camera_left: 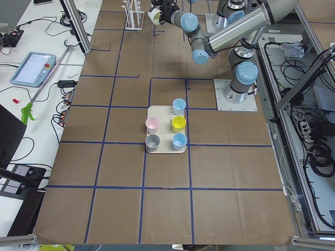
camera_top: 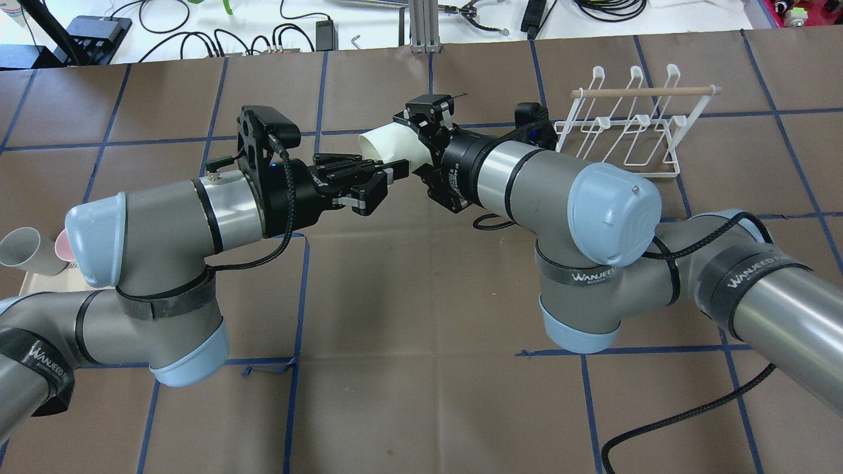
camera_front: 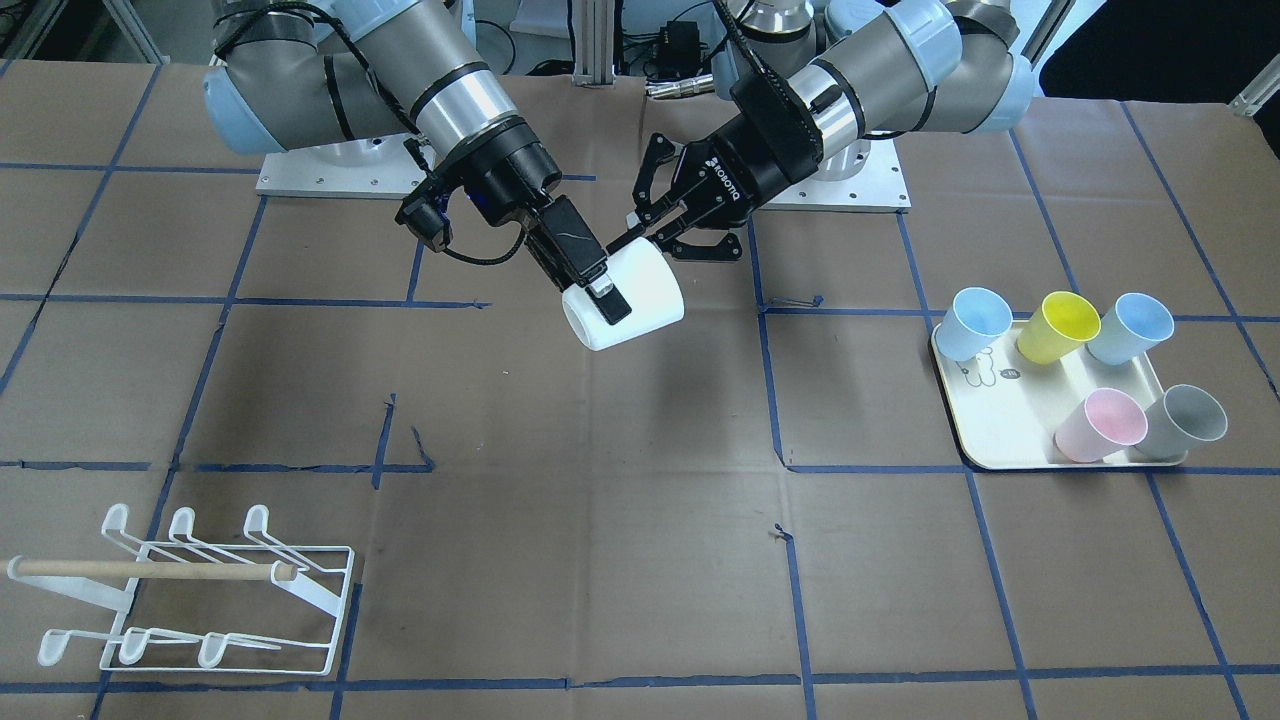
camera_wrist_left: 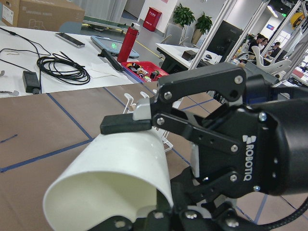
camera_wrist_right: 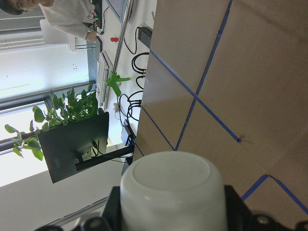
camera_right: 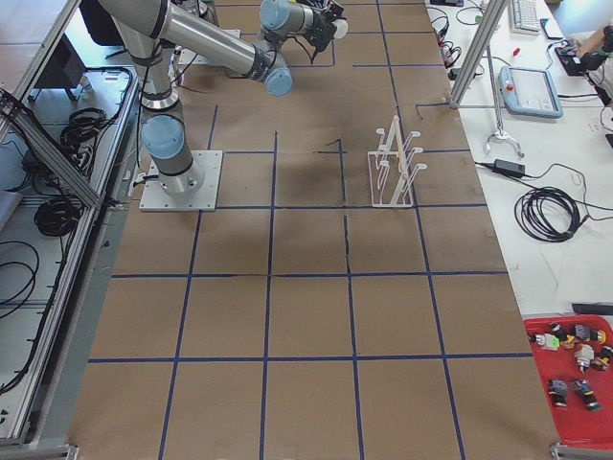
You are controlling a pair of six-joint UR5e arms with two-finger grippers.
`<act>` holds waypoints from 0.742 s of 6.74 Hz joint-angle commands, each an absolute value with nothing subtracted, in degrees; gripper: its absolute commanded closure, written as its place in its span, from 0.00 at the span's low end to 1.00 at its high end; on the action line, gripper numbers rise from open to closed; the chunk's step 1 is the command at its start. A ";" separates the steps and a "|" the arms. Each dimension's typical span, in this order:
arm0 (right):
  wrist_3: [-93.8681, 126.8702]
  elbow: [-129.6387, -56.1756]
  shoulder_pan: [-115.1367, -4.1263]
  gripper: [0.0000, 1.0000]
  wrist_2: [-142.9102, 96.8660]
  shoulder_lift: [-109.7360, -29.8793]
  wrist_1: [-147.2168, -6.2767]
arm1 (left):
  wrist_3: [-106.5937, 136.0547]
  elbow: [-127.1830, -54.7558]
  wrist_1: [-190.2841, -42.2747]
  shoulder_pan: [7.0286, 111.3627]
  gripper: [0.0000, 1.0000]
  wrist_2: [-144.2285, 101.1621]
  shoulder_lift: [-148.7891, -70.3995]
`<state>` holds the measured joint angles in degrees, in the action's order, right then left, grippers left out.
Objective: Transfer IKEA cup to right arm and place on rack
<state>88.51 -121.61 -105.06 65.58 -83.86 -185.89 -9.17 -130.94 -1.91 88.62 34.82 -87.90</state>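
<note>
A white cup (camera_front: 640, 295) hangs in the air over the table's middle, between both grippers. My right gripper (camera_front: 605, 300), with slim linkage fingers, is shut on the cup's wall. In the right wrist view the cup (camera_wrist_right: 171, 192) sits between its fingers. My left gripper (camera_front: 645, 245), with slim linkage fingers, meets the cup's other end. In the left wrist view one pad (camera_wrist_left: 127, 125) lies on the cup (camera_wrist_left: 120, 168). In the overhead view the cup (camera_top: 388, 146) bridges the two grippers. The white wire rack (camera_front: 200, 590) with its wooden dowel stands by my right arm, apart from both grippers.
A cream tray (camera_front: 990, 430) on my left side holds several coloured cups: two blue, a yellow, a pink and a grey. The rack also shows in the overhead view (camera_top: 625, 125). Brown paper with blue tape lines covers the table.
</note>
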 commanded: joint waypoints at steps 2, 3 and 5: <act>88.33 -121.47 -105.03 0.64 65.83 -83.85 -185.98 | -1.10 -130.87 1.65 88.68 0.02 35.77 -87.98; 87.90 -120.86 -104.94 0.67 65.92 -83.67 -186.06 | -0.53 -130.96 1.93 88.51 0.01 35.86 -87.98; 85.45 -118.57 -103.11 0.70 65.83 -81.93 -186.33 | -0.44 -131.75 1.76 86.59 0.01 38.65 -86.24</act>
